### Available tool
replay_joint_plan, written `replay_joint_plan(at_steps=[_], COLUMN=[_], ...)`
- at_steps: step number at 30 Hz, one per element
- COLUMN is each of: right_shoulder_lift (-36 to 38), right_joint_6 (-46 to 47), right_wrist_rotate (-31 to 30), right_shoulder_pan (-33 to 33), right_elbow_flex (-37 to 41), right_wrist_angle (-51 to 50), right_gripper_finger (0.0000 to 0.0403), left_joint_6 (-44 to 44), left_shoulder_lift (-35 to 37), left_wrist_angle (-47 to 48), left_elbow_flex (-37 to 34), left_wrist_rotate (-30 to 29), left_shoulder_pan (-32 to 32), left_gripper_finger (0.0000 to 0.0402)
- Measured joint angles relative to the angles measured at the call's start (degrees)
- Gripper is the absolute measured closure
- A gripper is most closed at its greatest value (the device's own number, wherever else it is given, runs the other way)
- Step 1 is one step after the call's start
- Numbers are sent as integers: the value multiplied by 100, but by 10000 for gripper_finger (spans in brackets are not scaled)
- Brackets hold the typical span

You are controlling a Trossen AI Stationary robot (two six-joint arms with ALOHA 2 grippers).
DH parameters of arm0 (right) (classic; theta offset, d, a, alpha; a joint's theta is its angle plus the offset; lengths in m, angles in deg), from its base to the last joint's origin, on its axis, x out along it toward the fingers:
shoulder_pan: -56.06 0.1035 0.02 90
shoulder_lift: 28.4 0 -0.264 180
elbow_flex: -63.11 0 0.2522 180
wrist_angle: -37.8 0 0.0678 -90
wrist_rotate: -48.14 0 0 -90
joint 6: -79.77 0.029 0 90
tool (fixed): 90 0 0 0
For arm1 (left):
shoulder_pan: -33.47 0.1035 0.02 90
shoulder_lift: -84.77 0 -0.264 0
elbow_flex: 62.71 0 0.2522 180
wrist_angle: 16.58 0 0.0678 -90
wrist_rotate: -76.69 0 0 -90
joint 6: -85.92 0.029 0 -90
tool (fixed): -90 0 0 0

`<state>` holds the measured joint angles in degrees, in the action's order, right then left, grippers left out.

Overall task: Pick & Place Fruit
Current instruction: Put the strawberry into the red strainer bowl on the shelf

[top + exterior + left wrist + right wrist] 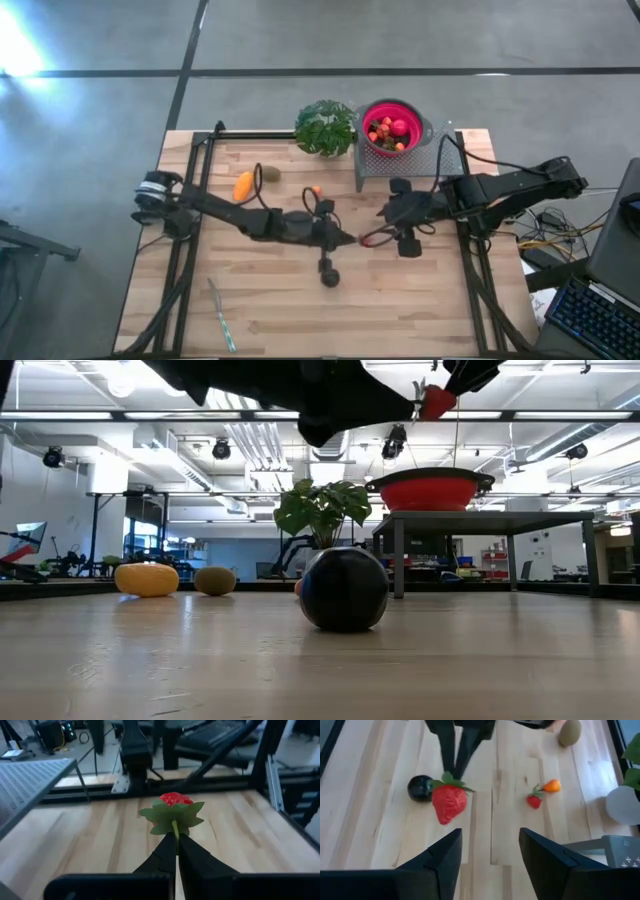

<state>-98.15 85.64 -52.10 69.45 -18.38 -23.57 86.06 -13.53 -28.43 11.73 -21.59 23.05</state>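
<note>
We see the wooden table first, with a grey perforated stand at its far edge carrying the red bowl, in which several small fruits already lie, and the leafy plant just beside it. The two dark arms meet over the middle of the table. The left gripper has its fingers pressed together on the green stem of a red strawberry, which hangs in the air above the boards. The right gripper faces it from close by with its jaws apart and nothing between them, the strawberry lying just ahead of the gap. Below the two grippers a dark round fruit rests on the table. Toward the far left sit the elongated yellow-orange piece and, beside it, the olive-brown kiwi. Near the centre lie a tiny orange ball and what appears to be a smaller strawberry, touching or nearly so. A thin pale stick lies near the front left edge.
</note>
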Motion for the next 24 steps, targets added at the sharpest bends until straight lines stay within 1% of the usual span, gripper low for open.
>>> replay_joint_plan(at_steps=[4,8,14,18,22,24], right_shoulder_lift=[-3,-3,-1,-1,-1,-1], right_joint_6=[3,2,16,-85,-306,-343], right_wrist_rotate=[-1,-3,-6,-24,-65,-218], right_shoulder_pan=[0,0,0,-2,-4,-4], right_elbow_flex=[129,258,348,433,541,553], right_wrist_angle=[171,415,559,854,1139,1260], right_gripper_finger=[197,183,149,130,120,120], left_joint_6=[-16,-14,6,89,245,282], left_shoulder_lift=[-2,-7,-7,-7,-7,-7], left_wrist_angle=[-183,-174,-185,-275,-531,-552], left_elbow_flex=[0,16,54,110,127,162], left_wrist_rotate=[30,32,30,37,220,230], left_shoulder_pan=[140,262,403,446,445,443], left_gripper_finger=[395,395,395,395,395,395])
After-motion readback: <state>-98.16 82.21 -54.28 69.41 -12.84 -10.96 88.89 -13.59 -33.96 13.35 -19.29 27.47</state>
